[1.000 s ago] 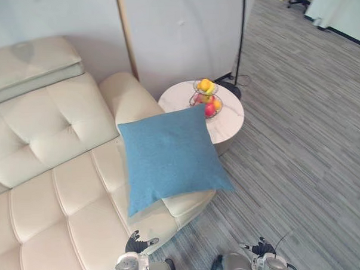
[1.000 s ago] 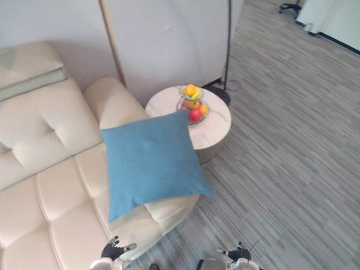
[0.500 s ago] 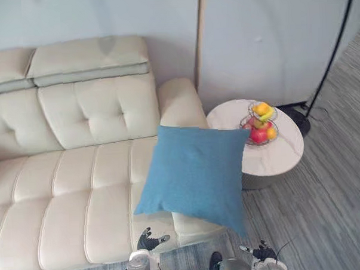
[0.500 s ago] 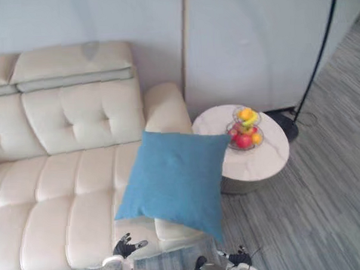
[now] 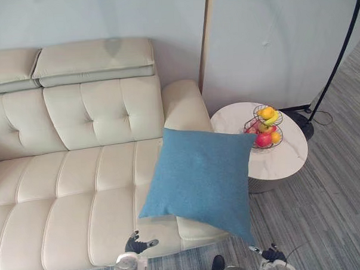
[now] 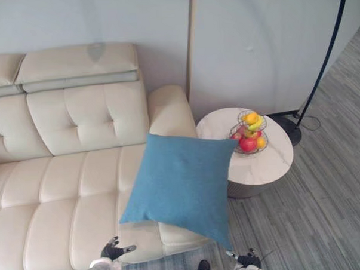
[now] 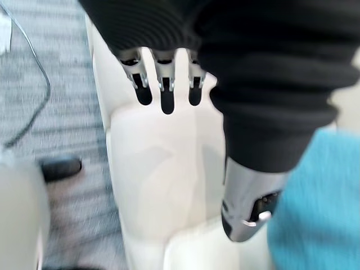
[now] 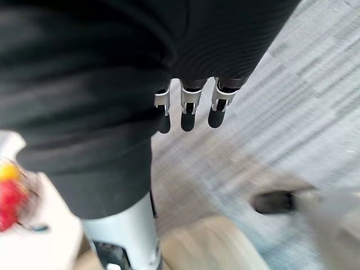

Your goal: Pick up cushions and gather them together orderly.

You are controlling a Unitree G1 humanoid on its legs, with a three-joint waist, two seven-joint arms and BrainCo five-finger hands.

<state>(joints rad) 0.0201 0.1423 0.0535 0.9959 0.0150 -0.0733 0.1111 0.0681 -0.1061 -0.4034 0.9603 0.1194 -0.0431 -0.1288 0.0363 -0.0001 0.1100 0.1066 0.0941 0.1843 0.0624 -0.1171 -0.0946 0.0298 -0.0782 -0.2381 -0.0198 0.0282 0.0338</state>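
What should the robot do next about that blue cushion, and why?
Probably raise both hands toward the blue cushion: it lies at the right end of the sofa, overhanging the seat edge, while the left hand and right hand hang open, low, holding nothing.

The left robot hand [image 5: 137, 243] hangs at 7 o'clock, the right robot hand [image 5: 270, 254] at 5 o'clock, both with fingers [image 7: 166, 94] straight

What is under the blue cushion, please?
The cushion lies on the right end of the sofa, its lower corner overhanging the floor. Anything else beneath it is covered and cannot be seen.
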